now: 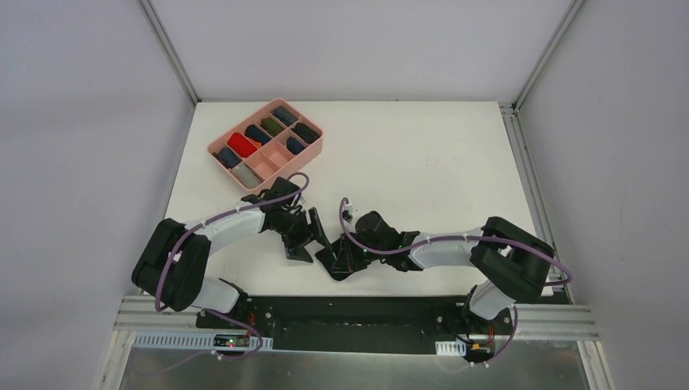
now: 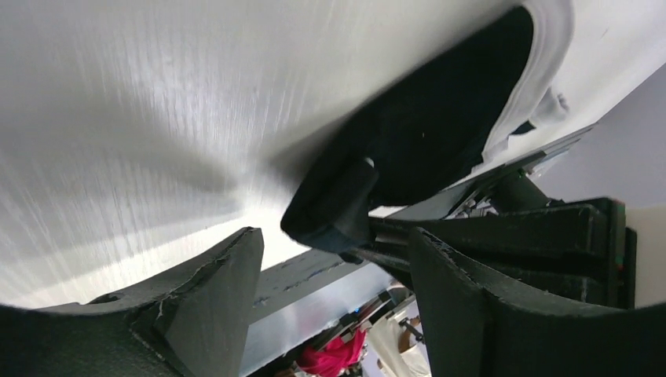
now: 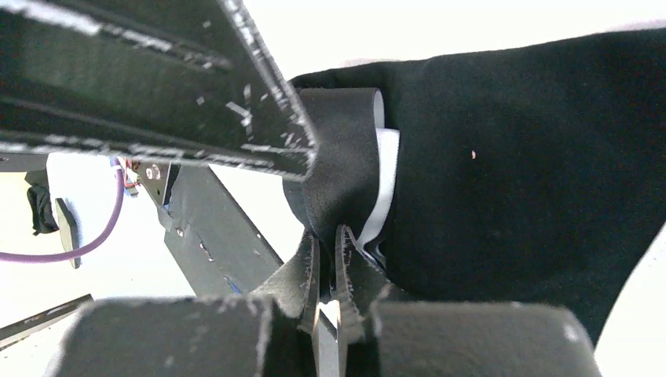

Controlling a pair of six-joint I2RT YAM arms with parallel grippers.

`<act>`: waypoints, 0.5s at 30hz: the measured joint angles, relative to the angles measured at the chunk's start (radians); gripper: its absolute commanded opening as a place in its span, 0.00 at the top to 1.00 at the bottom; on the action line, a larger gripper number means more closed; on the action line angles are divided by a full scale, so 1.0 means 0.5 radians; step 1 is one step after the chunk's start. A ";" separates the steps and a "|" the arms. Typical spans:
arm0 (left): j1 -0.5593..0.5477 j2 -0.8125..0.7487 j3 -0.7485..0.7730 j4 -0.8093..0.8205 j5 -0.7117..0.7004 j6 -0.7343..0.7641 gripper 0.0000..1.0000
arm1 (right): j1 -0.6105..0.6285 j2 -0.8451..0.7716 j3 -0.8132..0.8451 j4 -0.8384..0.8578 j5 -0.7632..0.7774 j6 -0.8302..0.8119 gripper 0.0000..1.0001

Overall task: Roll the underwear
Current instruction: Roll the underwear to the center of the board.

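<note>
1. The black underwear lay on the table near its front edge, between the two arms and well apart from the tray. The right claw was closed on a curled fold at the waistband. The left claw stood open just beside that fold, holding nothing.
2. With a single pinch on it, the fold could spring flat. Soft cloth does not hold a curl by itself, and the roll looked barely begun.
3. If the right claw pulled or lifted, the whole garment might slide over the smooth table instead of winding up, since nothing pinned its far part.
4. The claws sat very close together, and a finger of the left one crossed just above the fold in the right wrist view. A re-grip there could knock the fingers together, or close on the other claw rather than on cloth.
5. A grip that caught only one layer would probably leave the roll loose and lopsided.
6. A hard tug toward the bases could drag the cloth off the table.
</note>
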 measured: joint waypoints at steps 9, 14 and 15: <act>-0.040 0.161 -0.002 0.201 -0.009 -0.097 0.79 | -0.011 0.002 -0.010 0.007 -0.059 0.022 1.00; -0.065 0.186 -0.004 0.233 -0.061 -0.163 1.00 | -0.012 0.002 -0.005 -0.017 -0.066 0.030 0.84; -0.066 0.186 -0.004 0.237 -0.064 -0.175 1.00 | -0.012 0.001 0.008 -0.041 -0.065 0.028 0.70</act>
